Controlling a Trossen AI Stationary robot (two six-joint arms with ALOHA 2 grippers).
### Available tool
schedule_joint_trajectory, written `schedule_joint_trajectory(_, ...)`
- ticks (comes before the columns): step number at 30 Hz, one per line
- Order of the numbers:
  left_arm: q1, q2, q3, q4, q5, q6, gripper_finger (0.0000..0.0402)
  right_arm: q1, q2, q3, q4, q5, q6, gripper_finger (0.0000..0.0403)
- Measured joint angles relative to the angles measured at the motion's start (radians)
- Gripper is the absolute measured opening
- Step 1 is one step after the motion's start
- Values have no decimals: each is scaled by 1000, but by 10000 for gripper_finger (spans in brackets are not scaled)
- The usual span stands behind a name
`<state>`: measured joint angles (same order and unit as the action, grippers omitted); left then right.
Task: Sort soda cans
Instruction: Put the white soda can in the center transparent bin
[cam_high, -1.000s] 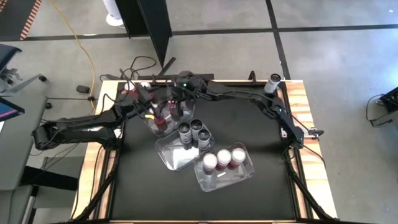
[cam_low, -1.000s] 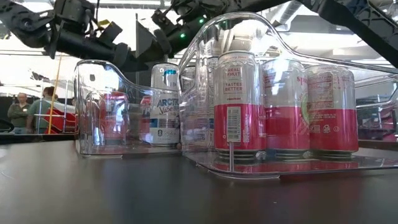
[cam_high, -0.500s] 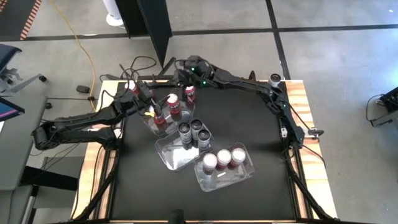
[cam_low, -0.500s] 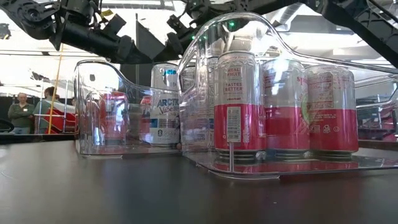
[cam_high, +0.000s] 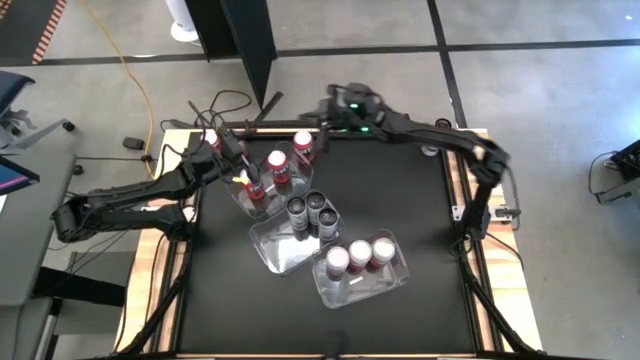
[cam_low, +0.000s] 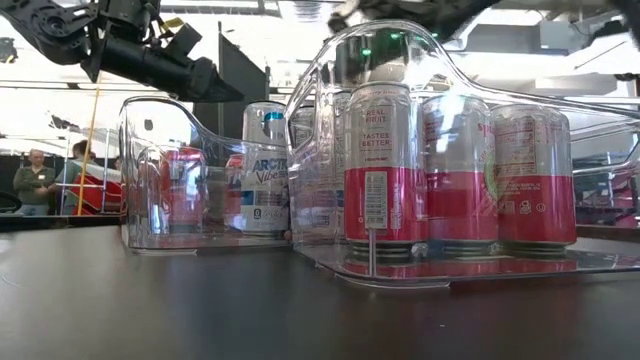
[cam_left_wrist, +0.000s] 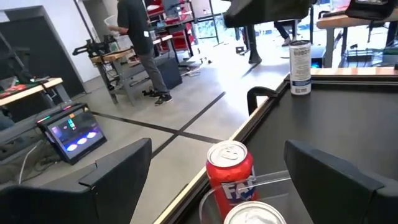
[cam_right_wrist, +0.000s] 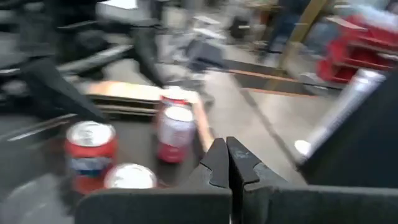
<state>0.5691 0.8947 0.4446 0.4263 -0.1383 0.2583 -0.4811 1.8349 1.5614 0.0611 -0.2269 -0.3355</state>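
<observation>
Three red cans stand upright in and by a clear tub at the table's far left, and a fourth stands on the far left edge. Three dark cans stand in a second tub. Three white-and-red cans stand in a third. My left gripper is open over the first tub's left end, with a red can ahead between its fingers, untouched. My right gripper is shut and empty, high over the far edge, with red cans below it.
A silver can stands alone at the table's far right corner. The middle tub and the near tub lie side by side mid-table. The black mat stretches toward the near edge. People stand in the room beyond.
My right gripper has drawn back from over the red-can tub, going up and toward the table's far right. A red can that it covered now shows standing upright at the tub's far end. The right wrist view is blurred with the motion.
</observation>
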Motion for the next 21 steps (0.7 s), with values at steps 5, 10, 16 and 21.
schedule_joint_trajectory(5,26,13,0,48,36,-20,359,-37,-210,-238,76,156,35,0)
schedule_joint_trajectory(10,46,24,0,69,50,-30,359,-64,-403,-417,59,347,63,0)
schedule_joint_trajectory(16,63,24,0,69,60,-46,359,-89,-626,-572,32,576,144,0)
schedule_joint_trajectory(21,64,24,-1,54,141,-63,359,-113,-747,-670,-18,686,204,0)
